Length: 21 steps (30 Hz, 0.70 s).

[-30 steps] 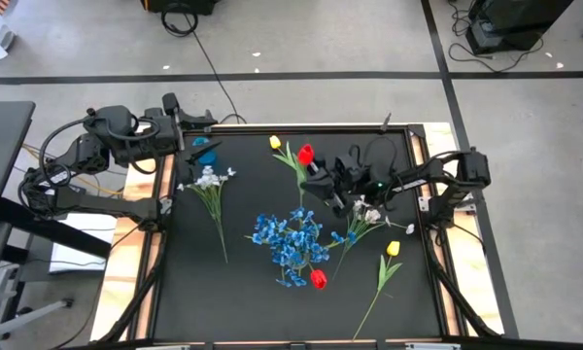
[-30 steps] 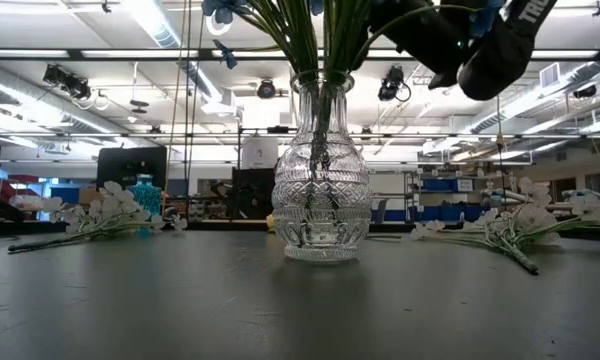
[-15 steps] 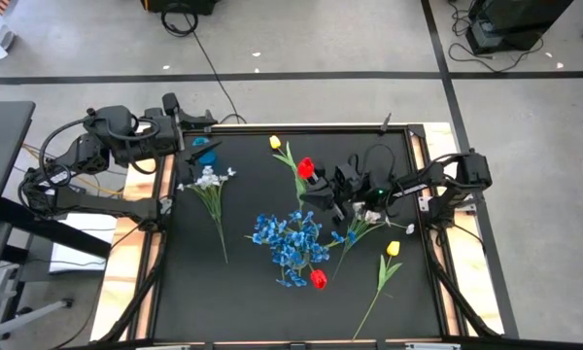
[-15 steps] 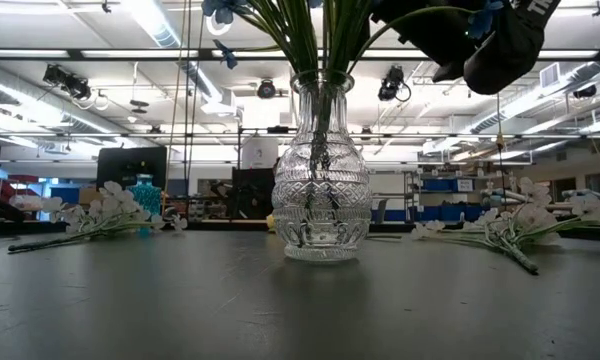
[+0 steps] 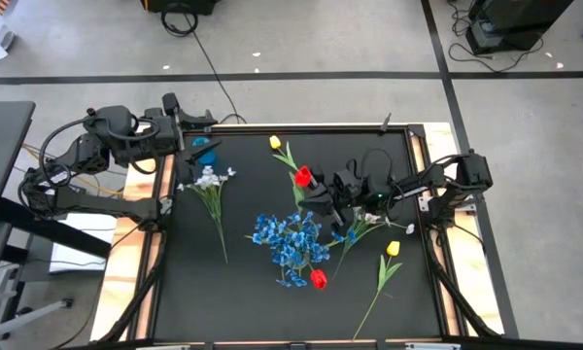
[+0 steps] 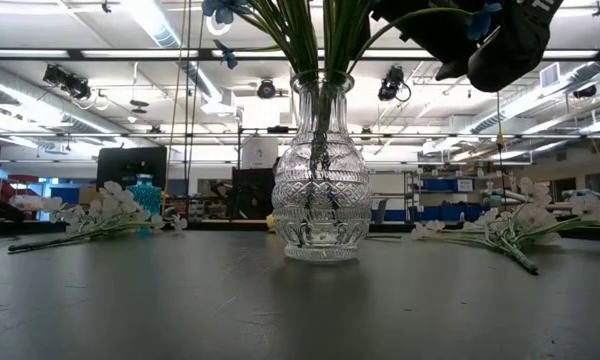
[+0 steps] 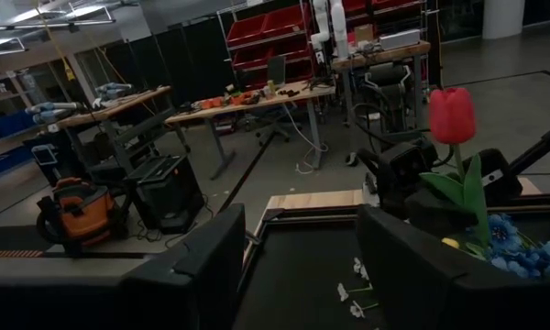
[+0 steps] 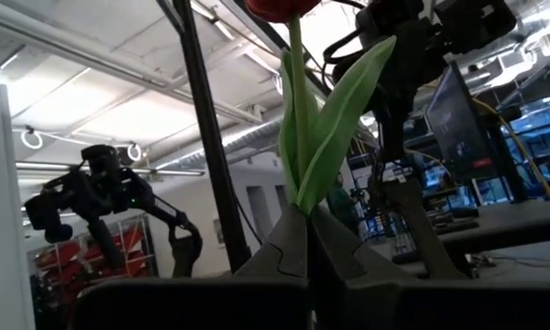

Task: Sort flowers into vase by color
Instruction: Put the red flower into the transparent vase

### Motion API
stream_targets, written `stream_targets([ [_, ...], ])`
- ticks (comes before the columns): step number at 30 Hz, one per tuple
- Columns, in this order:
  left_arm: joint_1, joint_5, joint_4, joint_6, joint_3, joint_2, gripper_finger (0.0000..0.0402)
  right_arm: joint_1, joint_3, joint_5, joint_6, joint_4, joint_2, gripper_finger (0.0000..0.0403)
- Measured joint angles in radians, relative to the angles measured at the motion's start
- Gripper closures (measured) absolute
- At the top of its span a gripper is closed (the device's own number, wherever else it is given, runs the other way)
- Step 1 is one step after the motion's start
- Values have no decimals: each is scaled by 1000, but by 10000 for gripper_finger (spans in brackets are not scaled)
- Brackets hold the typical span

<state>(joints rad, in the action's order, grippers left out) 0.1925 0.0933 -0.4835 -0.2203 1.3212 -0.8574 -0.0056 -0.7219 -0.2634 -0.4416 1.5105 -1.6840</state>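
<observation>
Red tulip rides high over the desk, stem pinched in the right claw, just beside the vase already holding blue bunches. Drop it in there and colours mix. Left claw waits open, empty.

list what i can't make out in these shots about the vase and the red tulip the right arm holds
- Vase: hidden in the high view under the blue flowers.
- Blooms in the vase: cut off by the low view's top edge.
- Held red tulip: its stem below the right gripper is hidden by the shut jaws in the right wrist view.
</observation>
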Motion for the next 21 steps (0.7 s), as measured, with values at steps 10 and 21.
stream_targets([
  [10,0,0,0,0,0,0,186,4,0,-25,49,19,0,399],
  [21,0,0,0,0,0,0,186,37,0,0,87,27,0,399],
])
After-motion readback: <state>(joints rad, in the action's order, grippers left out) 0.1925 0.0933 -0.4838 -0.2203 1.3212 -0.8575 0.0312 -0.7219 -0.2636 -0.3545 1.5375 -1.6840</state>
